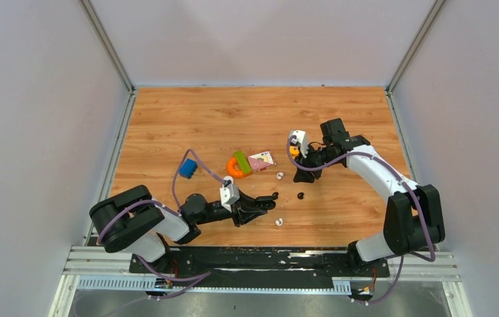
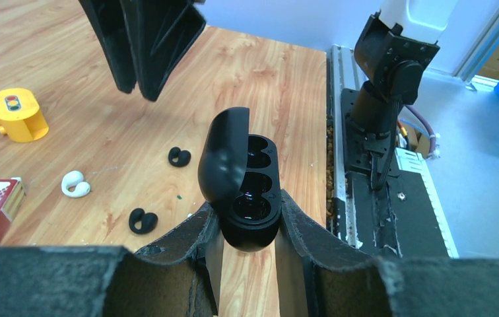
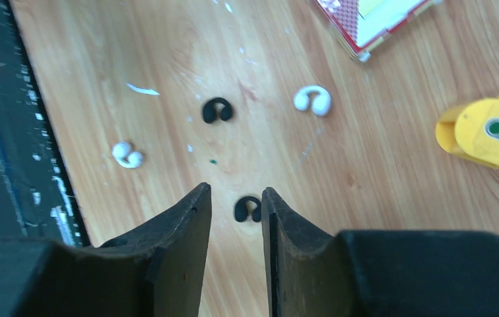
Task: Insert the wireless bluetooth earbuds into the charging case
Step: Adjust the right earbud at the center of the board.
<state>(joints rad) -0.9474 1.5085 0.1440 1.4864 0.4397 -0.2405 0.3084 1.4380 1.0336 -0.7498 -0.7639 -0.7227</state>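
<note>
My left gripper (image 2: 247, 212) is shut on the open black charging case (image 2: 247, 191), lid up, with its sockets empty. It is held well above the table top at the table's front (image 1: 270, 201). My right gripper (image 3: 235, 191) is open and hovers over one black earbud (image 3: 247, 209), which lies on the table well below its fingertips. The other black earbud (image 3: 217, 110) lies on the wood (image 1: 300, 195). Two white earbuds (image 3: 313, 100) (image 3: 128, 155) also lie loose. In the left wrist view I see two black buds (image 2: 179, 156) (image 2: 142, 220) and one white bud (image 2: 75, 184).
A yellow toy block (image 3: 491, 135) sits by the right gripper. A card box (image 1: 261, 160), an orange ring (image 1: 232, 171), a green block (image 1: 242, 162) and a blue block (image 1: 188, 168) lie left of centre. The black base rail (image 2: 392, 198) runs along the near edge.
</note>
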